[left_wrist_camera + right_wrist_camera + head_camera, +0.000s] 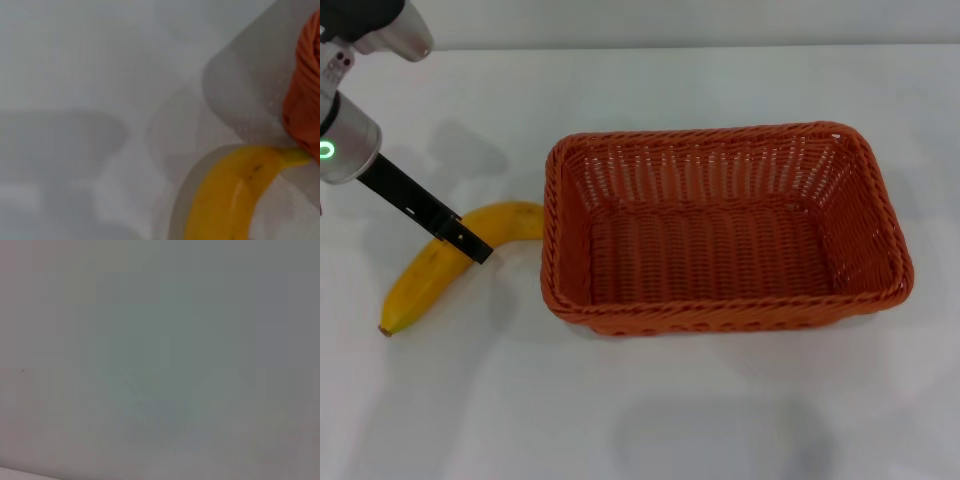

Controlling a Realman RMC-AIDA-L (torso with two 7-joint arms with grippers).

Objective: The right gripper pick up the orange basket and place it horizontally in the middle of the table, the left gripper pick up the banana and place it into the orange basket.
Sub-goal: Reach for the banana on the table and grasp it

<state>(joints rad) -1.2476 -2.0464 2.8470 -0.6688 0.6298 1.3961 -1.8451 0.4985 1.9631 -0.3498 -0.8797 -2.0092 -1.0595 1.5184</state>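
Lying curved banana [430, 278], woven orange basket [720, 225]

Surface: I see a plain white table [720, 420], glossy, filling nearly my whole head view.
Far edge: I note a pale grey strip along the top.
Light: soft, from overhead; I see faint grey shadows and reflections on the tabletop.

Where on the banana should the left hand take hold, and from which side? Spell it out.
Grip the banana at its thick middle, coming straight down from above with the fingers across its width. It lies flat on the table, curved, one end touching the orange basket, so the ends are thin or crowded. The left hand is already over that middle stretch, which probably suits it.
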